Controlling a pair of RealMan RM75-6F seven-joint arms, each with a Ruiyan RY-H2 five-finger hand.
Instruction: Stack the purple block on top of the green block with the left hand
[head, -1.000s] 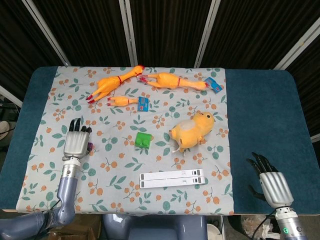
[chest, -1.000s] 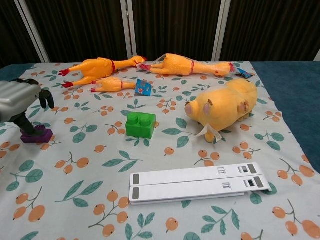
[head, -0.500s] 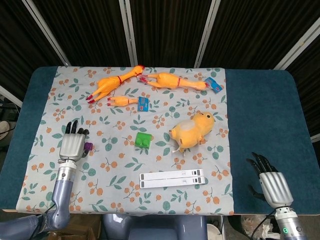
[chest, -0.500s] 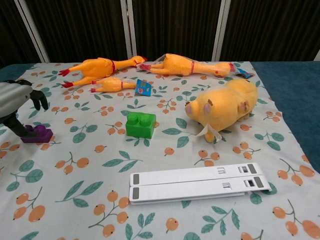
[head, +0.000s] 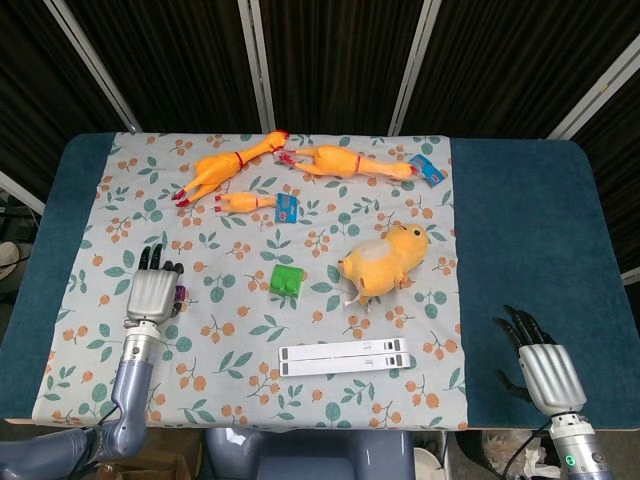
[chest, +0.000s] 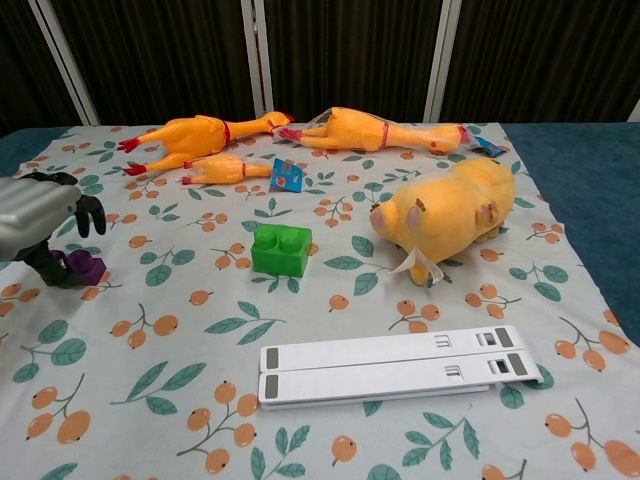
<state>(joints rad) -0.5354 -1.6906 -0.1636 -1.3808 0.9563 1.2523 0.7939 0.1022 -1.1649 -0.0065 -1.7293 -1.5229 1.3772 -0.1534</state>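
Note:
The small purple block (chest: 84, 265) lies on the floral cloth at the left; in the head view the purple block (head: 180, 293) peeks out beside my left hand (head: 152, 291). My left hand (chest: 40, 218) hovers over it, thumb against the block's left side and the other fingers spread above it, not closed around it. The green block (head: 287, 280) stands about a hand's length to the right near the cloth's middle, and the chest view shows the green block (chest: 281, 248) too. My right hand (head: 540, 366) rests over the blue table at the front right, holding nothing.
A yellow plush pig (head: 385, 258) lies right of the green block. Three rubber chickens (head: 345, 162) and two small blue cards (head: 288, 209) lie along the far side. A white flat bar (head: 345, 356) lies near the cloth's front edge.
My left hand has shifted slightly to the right but the purple block has not moved. The right hand has not moved.

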